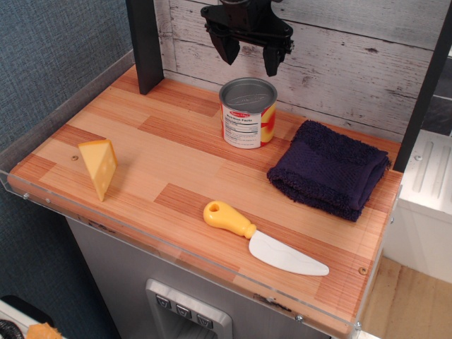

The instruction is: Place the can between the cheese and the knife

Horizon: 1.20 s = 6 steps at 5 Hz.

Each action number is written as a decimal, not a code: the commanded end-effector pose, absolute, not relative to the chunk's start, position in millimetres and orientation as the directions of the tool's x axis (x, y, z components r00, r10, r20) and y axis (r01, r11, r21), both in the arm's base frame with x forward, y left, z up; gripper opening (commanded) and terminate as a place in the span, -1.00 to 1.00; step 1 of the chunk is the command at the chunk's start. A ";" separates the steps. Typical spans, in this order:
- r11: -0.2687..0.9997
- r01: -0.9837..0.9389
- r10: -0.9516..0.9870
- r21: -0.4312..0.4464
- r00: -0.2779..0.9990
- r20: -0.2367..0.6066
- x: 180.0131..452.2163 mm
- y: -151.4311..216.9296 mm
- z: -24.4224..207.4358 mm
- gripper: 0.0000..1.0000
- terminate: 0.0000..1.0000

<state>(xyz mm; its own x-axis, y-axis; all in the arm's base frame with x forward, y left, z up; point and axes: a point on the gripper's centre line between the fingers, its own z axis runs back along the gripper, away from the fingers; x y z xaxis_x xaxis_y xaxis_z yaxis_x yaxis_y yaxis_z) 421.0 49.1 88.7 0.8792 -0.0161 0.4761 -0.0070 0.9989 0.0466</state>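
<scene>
The can [247, 113] stands upright at the back of the worktop [176, 169], just beside a folded dark towel [328, 169]. It looks rigid with a smooth, perhaps slippery label, so I'd grip it across its round sides, low enough not to tip it. The tool [249, 60] hangs above it, fingers spread wide, holding nothing. Bare striped wood lies between the cheese [100, 167] and the knife [263, 240], plenty of room there.

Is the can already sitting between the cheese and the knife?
No: the can stands at the back of the table by the wall, beside the towel, while the cheese and knife lie nearer the front.
</scene>
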 end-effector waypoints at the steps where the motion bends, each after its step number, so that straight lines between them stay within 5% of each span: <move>1: 0.997 0.005 -0.048 0.077 0.825 0.563 428.7 44.7 110.5 1.00 -1.00; 6: 0.995 0.034 -0.081 0.098 0.848 0.524 427.2 49.2 84.7 1.00 -1.00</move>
<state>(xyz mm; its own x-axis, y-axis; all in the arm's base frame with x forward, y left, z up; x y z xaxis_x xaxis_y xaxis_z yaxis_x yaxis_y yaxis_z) 424.9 47.4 67.0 0.8688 -0.0752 0.4894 0.0377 0.9956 0.0861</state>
